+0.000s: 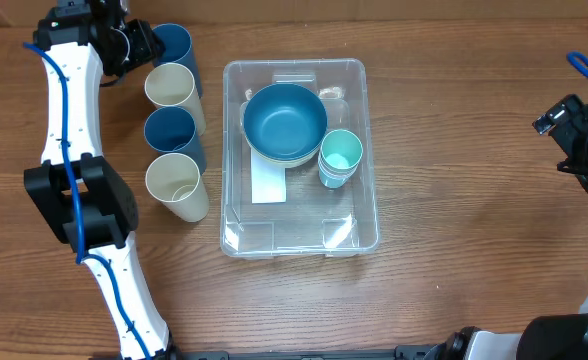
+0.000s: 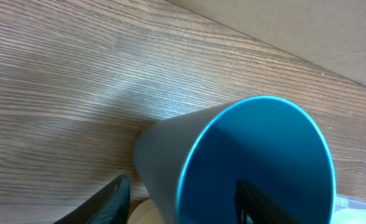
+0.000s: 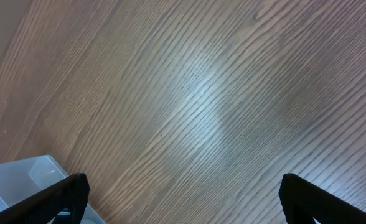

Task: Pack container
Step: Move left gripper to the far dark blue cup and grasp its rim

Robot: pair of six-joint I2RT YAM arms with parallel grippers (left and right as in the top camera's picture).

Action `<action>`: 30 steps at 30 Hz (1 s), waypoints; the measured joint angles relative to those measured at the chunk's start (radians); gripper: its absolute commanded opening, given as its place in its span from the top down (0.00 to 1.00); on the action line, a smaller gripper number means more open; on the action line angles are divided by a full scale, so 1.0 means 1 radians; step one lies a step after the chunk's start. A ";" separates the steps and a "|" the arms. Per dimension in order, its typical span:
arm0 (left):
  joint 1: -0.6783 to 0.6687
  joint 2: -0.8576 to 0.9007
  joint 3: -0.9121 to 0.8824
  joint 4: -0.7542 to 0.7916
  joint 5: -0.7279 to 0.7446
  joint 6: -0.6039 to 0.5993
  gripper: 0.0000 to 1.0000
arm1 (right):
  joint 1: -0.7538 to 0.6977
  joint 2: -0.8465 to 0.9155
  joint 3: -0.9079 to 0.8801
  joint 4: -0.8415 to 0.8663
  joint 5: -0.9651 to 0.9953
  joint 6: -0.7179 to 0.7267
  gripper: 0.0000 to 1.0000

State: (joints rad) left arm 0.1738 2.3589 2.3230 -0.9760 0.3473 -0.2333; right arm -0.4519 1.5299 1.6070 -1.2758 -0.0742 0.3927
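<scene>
The clear plastic container [image 1: 299, 228] stands mid-table with a white label [image 1: 268, 186] on its base. Inside it are a blue bowl [image 1: 284, 122] and stacked teal cups [image 1: 340, 155]. My left gripper [image 1: 139, 45] is at the top blue cup [image 1: 177, 45] of a column of cups left of the container. In the left wrist view my left gripper [image 2: 180, 190] is open and straddles the wall of this blue cup [image 2: 258, 162], with one finger inside and one outside. My right gripper [image 1: 572, 130] is open and empty over bare table at the far right, and also shows in the right wrist view [image 3: 183, 186].
Below the top blue cup stand a cream cup [image 1: 171, 87], another blue cup [image 1: 171, 130] and another cream cup [image 1: 174, 182]. A corner of the container [image 3: 21, 180] shows at the lower left of the right wrist view. The tabletop is wood.
</scene>
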 measured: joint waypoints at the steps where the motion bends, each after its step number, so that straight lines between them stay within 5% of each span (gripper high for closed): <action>1: -0.001 0.000 0.000 0.002 0.000 0.000 0.53 | 0.000 0.000 0.000 0.000 0.000 0.000 0.00; 7: -0.002 0.004 0.000 0.004 0.001 -0.003 0.65 | 0.000 0.000 0.000 0.000 0.000 0.000 0.00; 30: -0.002 0.026 0.000 0.015 -0.024 -0.031 0.81 | 0.000 0.000 0.000 0.000 0.000 0.000 0.00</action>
State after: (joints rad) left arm 0.1715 2.3848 2.3230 -0.9607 0.3229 -0.2646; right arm -0.4519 1.5299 1.6070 -1.2762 -0.0742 0.3923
